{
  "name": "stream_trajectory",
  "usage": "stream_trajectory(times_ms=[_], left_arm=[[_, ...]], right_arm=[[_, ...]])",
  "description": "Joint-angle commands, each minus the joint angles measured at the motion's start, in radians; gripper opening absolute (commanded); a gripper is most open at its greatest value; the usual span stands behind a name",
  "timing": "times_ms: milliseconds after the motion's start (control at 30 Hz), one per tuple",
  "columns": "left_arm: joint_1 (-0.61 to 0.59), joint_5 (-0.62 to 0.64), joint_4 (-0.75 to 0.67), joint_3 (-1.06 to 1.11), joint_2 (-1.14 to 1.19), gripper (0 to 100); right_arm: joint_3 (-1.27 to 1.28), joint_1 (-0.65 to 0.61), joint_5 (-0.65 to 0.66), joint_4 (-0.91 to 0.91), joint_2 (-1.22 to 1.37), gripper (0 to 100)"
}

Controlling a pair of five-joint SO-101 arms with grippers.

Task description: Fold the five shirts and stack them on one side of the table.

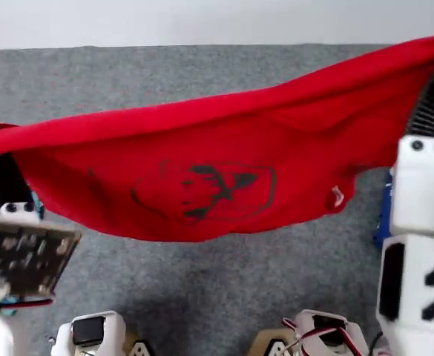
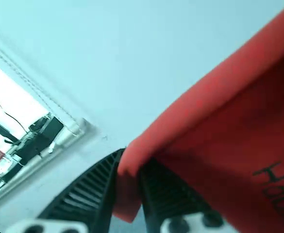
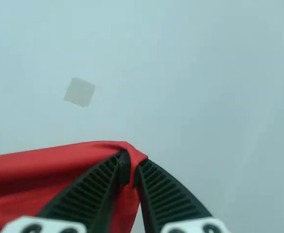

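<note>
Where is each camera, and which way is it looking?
High view: above the table, looking down on the red shirt stretched from left arm to right arm.
Left wrist view: on the left arm, tilted up toward a window; left claw pinches the shirt.
Right wrist view: on the right arm, facing a pale surface; right claw pinches a shirt corner.
All show the shirt.

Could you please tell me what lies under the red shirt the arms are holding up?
Grey table shows beneath the red shirt, which hangs between the left claw and right claw. Anything behind the cloth itself is hidden.
</note>
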Motion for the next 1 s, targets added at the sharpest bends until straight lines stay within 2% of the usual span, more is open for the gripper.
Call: stream_trajectory(times_ms=[0,333,600,800,967], left_arm=[[-0.011,-0.008,-0.026,-0.048,-0.003,1],[-0.014,-0.008,-0.015,-0.186,-0.003,1],[-0.012,-0.008,0.16,-0.22,-0.003,1],[-0.009,-0.008,0.15,0.033,0.005,1],[-0.005,-0.008,-0.029,0.361,0.005,1]], right_arm=[[-0.046,0.016,0.014,-0.024,0.013,0.9],[-0.224,0.018,0.064,0.059,0.012,0.9],[-0.304,0.016,0.114,0.185,0.021,0.9],[-0.158,0.01,0.107,0.251,0.071,1.0],[-0.008,-0.015,0.106,0.242,0.168,1.0]])
